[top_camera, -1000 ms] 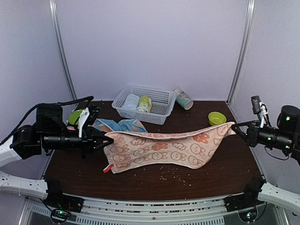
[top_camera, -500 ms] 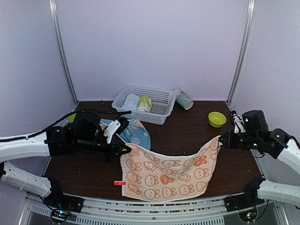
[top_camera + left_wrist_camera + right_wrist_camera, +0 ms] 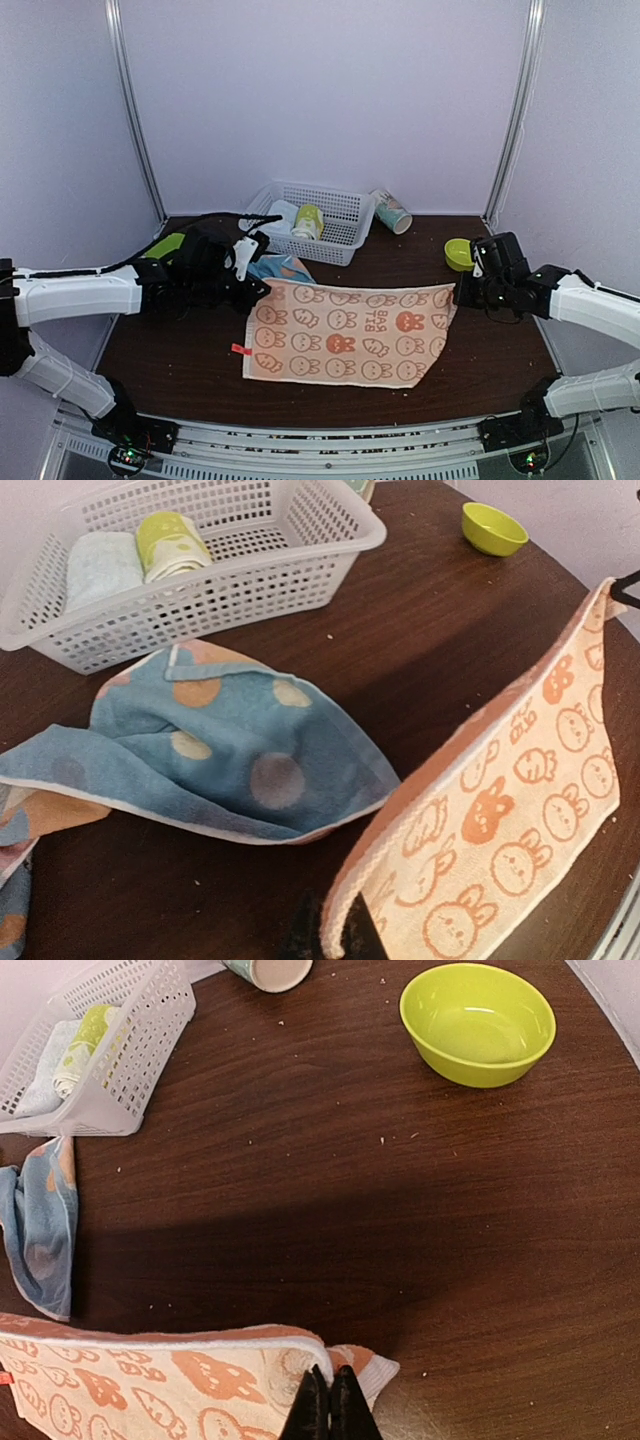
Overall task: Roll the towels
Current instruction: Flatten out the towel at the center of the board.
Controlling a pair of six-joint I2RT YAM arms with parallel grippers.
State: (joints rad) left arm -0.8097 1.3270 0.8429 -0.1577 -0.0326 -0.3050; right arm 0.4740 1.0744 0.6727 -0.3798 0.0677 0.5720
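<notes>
Clenched on basket-side corners of peach towel [image 3: 345, 335]: left gripper [image 3: 262, 290], right gripper [image 3: 458, 297]. Stretched between them, nearer than basket [image 3: 330, 246]. Blue towel [image 3: 220, 750] crumpled between basket and left gripper.

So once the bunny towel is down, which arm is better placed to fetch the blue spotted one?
Probably the left. The left gripper, pinching the peach towel by one far corner, sits right beside the blue towel; the right gripper holds the opposite corner, well away from it.
</notes>
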